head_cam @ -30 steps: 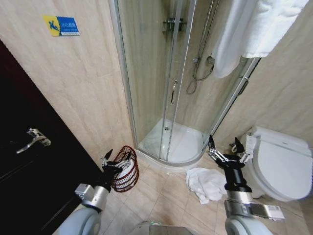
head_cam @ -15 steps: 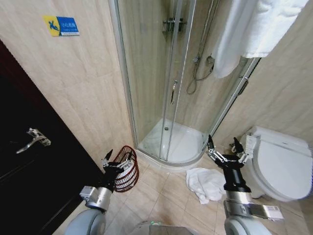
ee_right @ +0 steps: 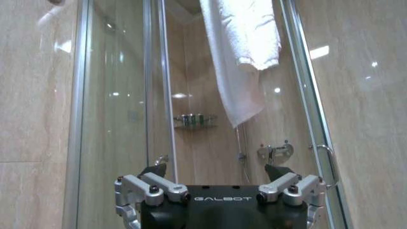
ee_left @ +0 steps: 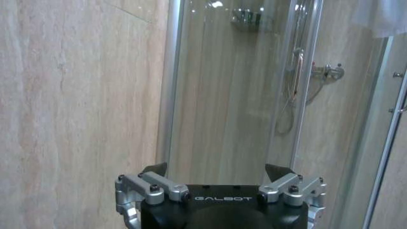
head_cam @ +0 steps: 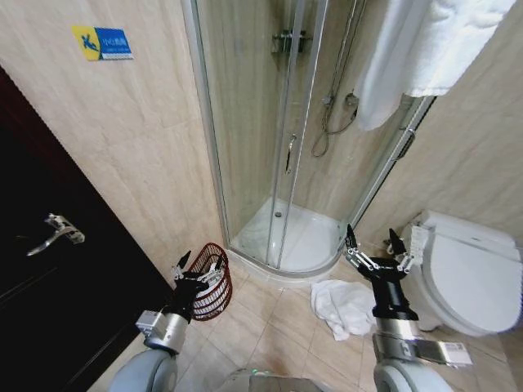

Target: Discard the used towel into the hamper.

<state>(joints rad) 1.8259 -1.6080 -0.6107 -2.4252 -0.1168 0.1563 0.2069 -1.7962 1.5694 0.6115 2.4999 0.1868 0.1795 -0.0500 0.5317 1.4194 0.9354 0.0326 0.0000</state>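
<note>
Facing the shower, we hold the left pincer (head_cam: 193, 265) and right pincer (head_cam: 374, 247) wide, empty. Used towel (head_cam: 343, 305) lies crumpled on the floor; hamper (head_cam: 211, 280) well apart. Soft, light: we pinch a raised fold

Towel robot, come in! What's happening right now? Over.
Left gripper open, empty, by the hamper. Right gripper open, empty, above the towel. Towel on the floor tiles beside the toilet. Nothing between towel and hamper.
</note>
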